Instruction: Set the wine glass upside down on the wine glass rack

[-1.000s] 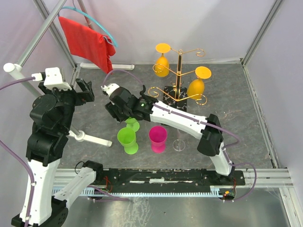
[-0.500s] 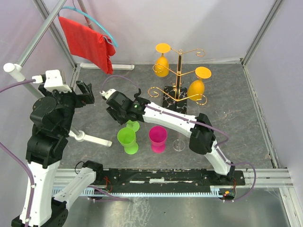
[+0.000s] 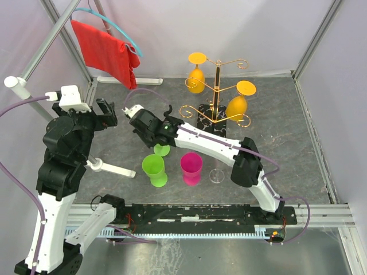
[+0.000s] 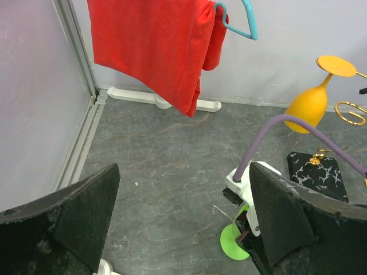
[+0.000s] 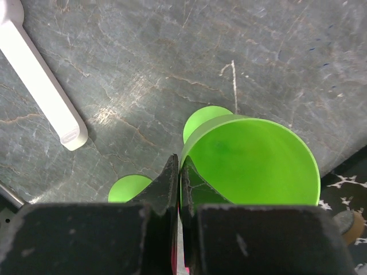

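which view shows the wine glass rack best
Top external: the whole wine glass rack shows, pole, curled arms and marble base, with two orange glasses hung on it. Left wrist catches only its base and one arm tip; right wrist only a base corner.

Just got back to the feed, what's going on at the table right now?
The right gripper is shut on the rim of a green wine glass, one finger inside the bowl and one outside. That glass is well off the wine glass rack, where two orange glasses already hang upside down. The left gripper is open and holds nothing. A second green glass, a pink glass and a clear glass stand nearby.
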`<move>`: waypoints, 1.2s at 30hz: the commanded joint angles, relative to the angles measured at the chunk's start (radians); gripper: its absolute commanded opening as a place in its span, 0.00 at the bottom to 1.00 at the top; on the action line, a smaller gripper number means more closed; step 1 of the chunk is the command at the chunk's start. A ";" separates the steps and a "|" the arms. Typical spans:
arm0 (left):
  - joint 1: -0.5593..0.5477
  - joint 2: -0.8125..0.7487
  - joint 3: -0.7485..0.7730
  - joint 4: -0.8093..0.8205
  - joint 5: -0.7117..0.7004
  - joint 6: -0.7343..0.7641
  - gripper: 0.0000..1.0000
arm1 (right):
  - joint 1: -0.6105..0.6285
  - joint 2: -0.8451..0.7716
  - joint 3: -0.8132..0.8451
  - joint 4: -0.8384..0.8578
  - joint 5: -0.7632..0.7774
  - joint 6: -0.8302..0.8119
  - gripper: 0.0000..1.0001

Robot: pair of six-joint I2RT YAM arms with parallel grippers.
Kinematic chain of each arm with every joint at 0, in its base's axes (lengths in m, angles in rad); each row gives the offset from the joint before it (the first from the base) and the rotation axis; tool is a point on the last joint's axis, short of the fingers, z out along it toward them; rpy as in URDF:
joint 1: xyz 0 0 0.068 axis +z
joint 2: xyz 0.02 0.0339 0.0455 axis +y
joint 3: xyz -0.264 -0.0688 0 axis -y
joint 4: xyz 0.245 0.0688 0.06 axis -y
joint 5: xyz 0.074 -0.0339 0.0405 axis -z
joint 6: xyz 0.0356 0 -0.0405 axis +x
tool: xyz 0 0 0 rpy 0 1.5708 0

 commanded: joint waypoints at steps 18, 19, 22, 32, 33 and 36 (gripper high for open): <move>0.004 -0.040 -0.013 0.178 0.028 -0.830 0.99 | 0.008 -0.733 -0.454 0.678 0.034 -0.268 0.01; 0.003 -0.041 -0.019 0.187 0.050 -0.890 0.99 | 0.010 -0.748 -0.477 0.730 0.030 -0.287 0.01; 0.004 -0.045 -0.071 0.240 0.112 -1.051 0.99 | 0.017 -0.764 -0.544 0.849 0.016 -0.335 0.01; 0.004 -0.163 -0.339 0.431 0.176 -1.511 0.98 | 0.062 -0.798 -0.789 1.330 -0.004 -0.539 0.01; 0.004 -0.172 -0.349 0.436 0.172 -1.524 0.99 | 0.064 -0.796 -0.794 1.343 -0.019 -0.542 0.01; 0.004 -0.177 -0.363 0.449 0.183 -1.555 0.98 | 0.075 -0.793 -0.811 1.377 -0.064 -0.546 0.01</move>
